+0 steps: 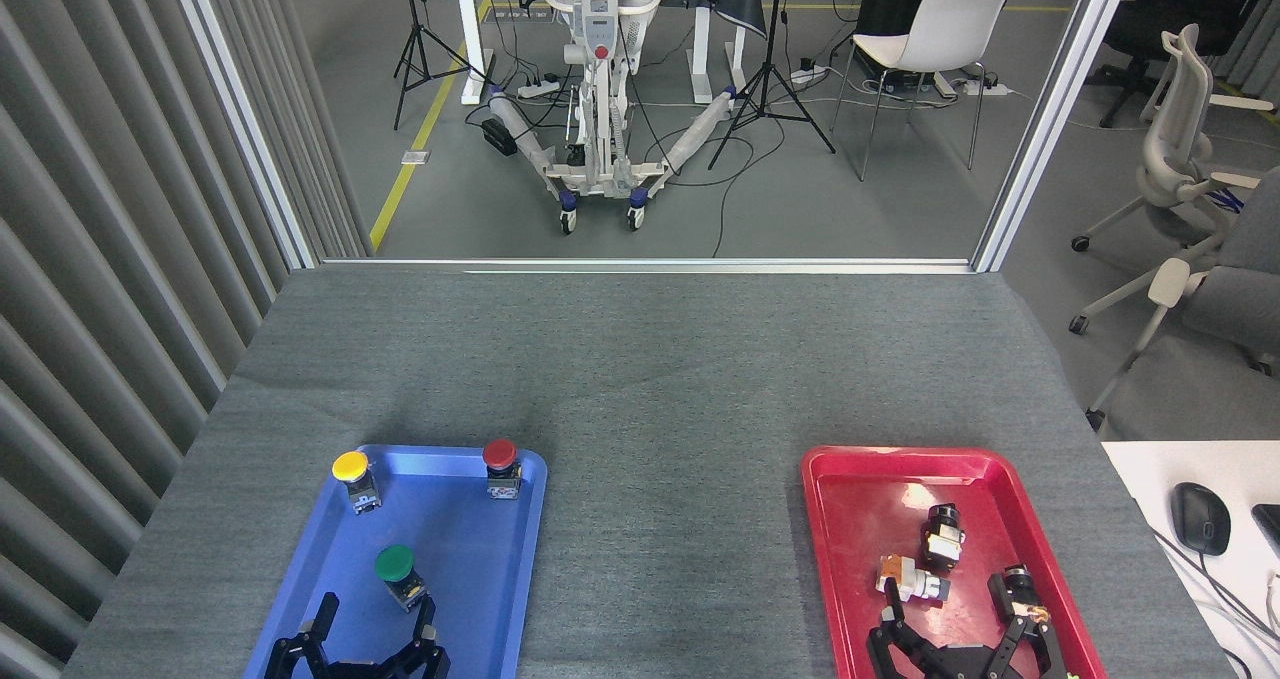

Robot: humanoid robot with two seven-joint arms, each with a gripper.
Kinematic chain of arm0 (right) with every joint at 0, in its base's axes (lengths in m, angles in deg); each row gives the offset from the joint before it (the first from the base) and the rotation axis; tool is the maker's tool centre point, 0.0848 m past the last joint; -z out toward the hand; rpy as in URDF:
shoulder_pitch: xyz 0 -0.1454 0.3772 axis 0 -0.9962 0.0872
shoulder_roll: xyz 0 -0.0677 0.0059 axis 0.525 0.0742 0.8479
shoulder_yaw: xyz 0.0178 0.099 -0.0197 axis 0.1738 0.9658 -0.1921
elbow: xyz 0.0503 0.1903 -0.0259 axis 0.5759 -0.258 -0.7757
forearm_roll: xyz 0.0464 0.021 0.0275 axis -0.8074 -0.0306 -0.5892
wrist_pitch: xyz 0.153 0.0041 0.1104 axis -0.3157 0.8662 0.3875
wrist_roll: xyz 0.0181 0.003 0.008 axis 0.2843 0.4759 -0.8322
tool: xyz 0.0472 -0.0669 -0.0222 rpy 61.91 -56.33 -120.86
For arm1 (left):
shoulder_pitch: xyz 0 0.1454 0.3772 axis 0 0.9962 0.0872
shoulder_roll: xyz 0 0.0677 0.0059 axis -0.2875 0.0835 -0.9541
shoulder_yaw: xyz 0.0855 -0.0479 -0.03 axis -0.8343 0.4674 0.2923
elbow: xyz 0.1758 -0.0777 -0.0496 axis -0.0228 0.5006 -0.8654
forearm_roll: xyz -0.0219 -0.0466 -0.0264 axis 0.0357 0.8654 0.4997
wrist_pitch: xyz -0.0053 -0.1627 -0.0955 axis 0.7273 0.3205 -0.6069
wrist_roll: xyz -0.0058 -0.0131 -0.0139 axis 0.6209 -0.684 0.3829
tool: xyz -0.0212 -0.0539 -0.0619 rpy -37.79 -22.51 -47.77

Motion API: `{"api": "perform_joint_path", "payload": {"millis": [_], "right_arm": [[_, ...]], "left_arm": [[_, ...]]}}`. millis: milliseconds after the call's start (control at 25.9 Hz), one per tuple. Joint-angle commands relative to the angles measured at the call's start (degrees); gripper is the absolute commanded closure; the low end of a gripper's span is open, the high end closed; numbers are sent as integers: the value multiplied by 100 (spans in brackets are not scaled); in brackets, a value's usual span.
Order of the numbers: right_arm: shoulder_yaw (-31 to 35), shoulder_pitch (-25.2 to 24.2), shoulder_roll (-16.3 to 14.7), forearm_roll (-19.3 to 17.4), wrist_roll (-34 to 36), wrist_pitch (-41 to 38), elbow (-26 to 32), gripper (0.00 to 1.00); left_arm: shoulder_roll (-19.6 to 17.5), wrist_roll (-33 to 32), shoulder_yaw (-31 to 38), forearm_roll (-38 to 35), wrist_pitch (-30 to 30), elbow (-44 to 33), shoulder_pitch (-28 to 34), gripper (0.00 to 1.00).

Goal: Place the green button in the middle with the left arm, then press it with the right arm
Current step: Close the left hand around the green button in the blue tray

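**A:** So where's the green button sitting? It's in the blue tray, in the near half and left of centre, standing on its base with the round dark-green cap on top. Its long axis runs cap to base, and the cap looks tipped a bit up and to the left, with the metal base showing below and to the right.

**B:** Yep. The yellow button and red button are upright too, at the tray's far corners, well apart from the green one.

**A:** The left gripper comes up from the bottom edge with its black fingers spread wide and nothing between them. The right-hand finger ends just beside the button's base; whether it touches is hard to call.

**B:** The right gripper is low over the red tray, fingers splayed apart as well, gripping nothing. A few small parts lie on their sides near it.

**A:** And the middle, the bare grey cloth between the two trays, has no button on it yet.
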Motion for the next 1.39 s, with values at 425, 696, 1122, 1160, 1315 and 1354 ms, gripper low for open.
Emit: {"api": "perform_joint_path", "payload": {"millis": [425, 696, 1122, 1160, 1315, 1354], "right_arm": [[-162, 36, 175, -31, 179, 99, -11, 1], [-162, 36, 157, -31, 170, 117, -11, 1], [-180, 45, 175, -31, 161, 143, -3, 1], [-180, 45, 175, -31, 161, 143, -3, 1], [-180, 45, 183, -31, 152, 134, -3, 1], [-180, 45, 183, -31, 152, 134, -3, 1]], "left_arm": [[66, -219, -67, 346, 256, 924, -594, 0], [163, -430, -76, 337, 221, 1750, -1121, 0], [312, -386, -147, 337, 98, 2585, -1560, 80], [312, -377, -164, 337, 98, 2620, -1560, 92], [259, -333, -243, 311, -298, 2576, -1560, 100], [259, -289, -243, 302, -403, 2550, -1560, 100]]}}
